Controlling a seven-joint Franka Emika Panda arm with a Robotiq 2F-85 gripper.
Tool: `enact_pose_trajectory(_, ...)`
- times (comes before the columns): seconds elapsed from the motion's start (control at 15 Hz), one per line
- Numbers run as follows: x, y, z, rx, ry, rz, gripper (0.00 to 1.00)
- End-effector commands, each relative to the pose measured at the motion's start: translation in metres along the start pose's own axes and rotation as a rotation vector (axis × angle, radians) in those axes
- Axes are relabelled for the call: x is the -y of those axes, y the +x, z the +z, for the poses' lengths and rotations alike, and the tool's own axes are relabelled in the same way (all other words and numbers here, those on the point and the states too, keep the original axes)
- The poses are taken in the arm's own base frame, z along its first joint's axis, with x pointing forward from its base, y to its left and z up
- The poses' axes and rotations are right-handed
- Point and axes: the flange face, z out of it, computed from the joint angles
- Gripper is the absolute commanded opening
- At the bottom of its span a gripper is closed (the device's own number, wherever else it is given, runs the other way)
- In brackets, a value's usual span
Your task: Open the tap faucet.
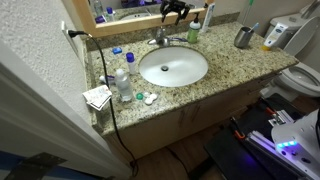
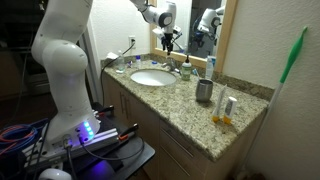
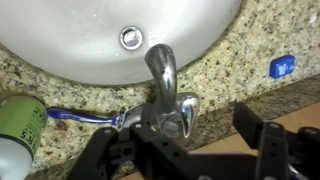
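Note:
The chrome tap faucet (image 3: pixel 161 72) stands at the back rim of the white basin (image 3: pixel 60 40), its short curved spout pointing over the bowl. It also shows in both exterior views (image 1: pixel 160 38) (image 2: pixel 185 68). In the wrist view a shiny side handle (image 3: pixel 183 112) sits at the faucet's base. My gripper (image 3: pixel 187 150) is open and empty, and the faucet base and handle lie below its two dark fingers. In both exterior views the gripper (image 1: pixel 175 11) (image 2: pixel 168 41) hangs above the faucet, in front of the mirror. I cannot tell whether a finger touches the faucet.
A grey metal cup (image 1: pixel 243 37) (image 2: pixel 204 91) stands on the granite counter (image 1: pixel 225 62) away from the basin. A blue toothbrush (image 3: pixel 80 117) and a green soap bottle are beside the faucet. Small bottles (image 1: pixel 122 82) and a black cable (image 1: pixel 105 70) are at the counter's other end.

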Motion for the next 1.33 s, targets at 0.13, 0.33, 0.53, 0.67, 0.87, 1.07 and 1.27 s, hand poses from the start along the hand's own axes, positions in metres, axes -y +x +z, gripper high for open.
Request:
enact_pose_trajectory(0.13,0.016,0.005,0.030,-0.005,-0.105,-0.021,1.00)
enact_pose_trajectory(0.33,0.022,0.009,0.043,-0.014,-0.130,-0.025,1.00)
enact_pose_trajectory(0.53,0.025,0.015,0.055,-0.027,-0.157,-0.019,0.70)
enact_pose_trajectory(0.67,0.028,0.017,0.060,-0.029,-0.163,-0.019,0.62)
enact_pose_trajectory(0.87,0.031,0.019,0.063,-0.026,-0.161,-0.022,0.41)
enact_pose_trajectory(1.07,0.035,0.020,0.061,-0.026,-0.159,-0.024,0.19)
enact_pose_trajectory(1.27,0.035,0.020,0.056,-0.026,-0.142,-0.021,0.06)
